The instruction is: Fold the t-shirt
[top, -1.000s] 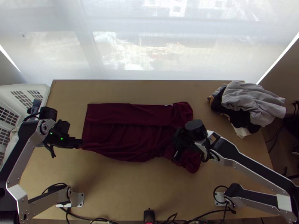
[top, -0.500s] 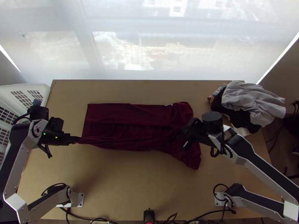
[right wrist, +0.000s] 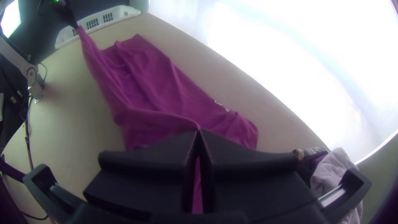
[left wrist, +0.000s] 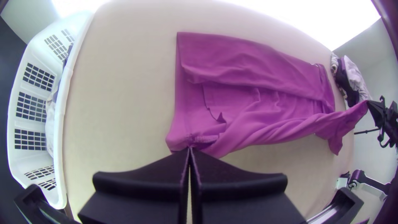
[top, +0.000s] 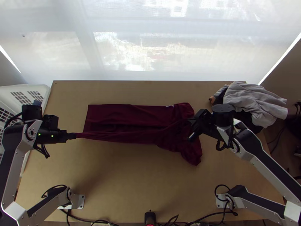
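You have the t-shirt (top: 128, 116) lying across the middle of the counter (top: 131, 188), its long side running left to right, with a strip along the far side turned over onto the rest, as your left wrist view shows. Your left end effector (top: 76, 135) is clenched on the near corner of the hem, at the left end of the shirt, and the cloth draws to a narrow point there. Your right end effector (top: 190, 121) has its two fingers (right wrist: 166, 153) pressed together on a pinch of the shirt near its right end, the sleeve-and-shoulder part. Between your two grips the near side of the cloth is stretched into a long, gathered ridge, and at the right end a loose flap (top: 193, 154) hangs toward you. Along the far edge, near the right end, you can see a small white mark (top: 170, 106). At the far right of the counter you have a heap of clothes (top: 256, 101), grey cloth over black. To your left, just beside the counter, stands a white slotted basket (top: 44, 91) with some cloth (left wrist: 50, 124) in it.
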Controlling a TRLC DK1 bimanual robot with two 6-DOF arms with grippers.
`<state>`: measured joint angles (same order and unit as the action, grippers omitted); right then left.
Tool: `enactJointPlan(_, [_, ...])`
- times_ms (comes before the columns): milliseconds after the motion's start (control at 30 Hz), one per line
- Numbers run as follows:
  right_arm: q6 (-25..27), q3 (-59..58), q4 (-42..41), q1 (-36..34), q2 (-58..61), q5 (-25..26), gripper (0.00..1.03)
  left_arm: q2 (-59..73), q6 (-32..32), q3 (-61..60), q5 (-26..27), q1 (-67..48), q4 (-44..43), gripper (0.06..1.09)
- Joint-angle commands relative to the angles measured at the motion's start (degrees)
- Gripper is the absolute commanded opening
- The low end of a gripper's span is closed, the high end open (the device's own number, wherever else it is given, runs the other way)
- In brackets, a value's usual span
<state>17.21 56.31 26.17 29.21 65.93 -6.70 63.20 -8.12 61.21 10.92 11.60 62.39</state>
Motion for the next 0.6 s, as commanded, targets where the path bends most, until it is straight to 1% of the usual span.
enactJointPlan(0, [1.77, 3.45, -0.69, -2.49, 3.68, -0.07, 0.03, -0.01, 0.03, 1.19, 0.07, 0.09, -1.31, 0.09])
enactJointPlan(167, [2.21, 5.47, -1.92, -3.28, 6.58, -0.07, 0.03, 1.75, 0.12, 1.46, 0.07, -0.26, -3.24, 0.09])
enactJointPlan(567, [3.0, 10.66, -4.46, -5.48, 14.31, -0.07, 0.03, 7.99, 1.0, 4.09, 0.07, -3.42, -11.06, 0.09])
